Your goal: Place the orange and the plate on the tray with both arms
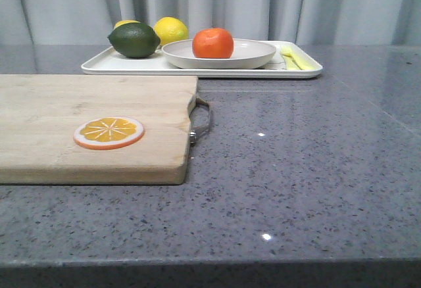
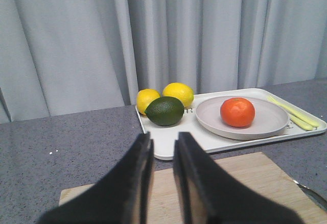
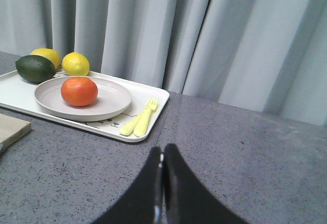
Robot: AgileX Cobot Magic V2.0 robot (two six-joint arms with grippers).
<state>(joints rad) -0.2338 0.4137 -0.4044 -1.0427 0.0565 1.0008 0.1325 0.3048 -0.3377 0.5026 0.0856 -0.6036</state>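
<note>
The orange sits in the beige plate, and the plate rests on the white tray at the back of the table. Both also show in the left wrist view, orange on plate on tray, and in the right wrist view, orange, plate, tray. My left gripper hangs above the wooden board, its jaws a little apart and empty. My right gripper is shut and empty over bare counter, short of the tray's corner. Neither gripper shows in the front view.
A dark green fruit and two lemons lie on the tray's left end, yellow cutlery on its right end. A wooden cutting board with a metal handle holds an orange slice disc at front left. Curtains hang behind.
</note>
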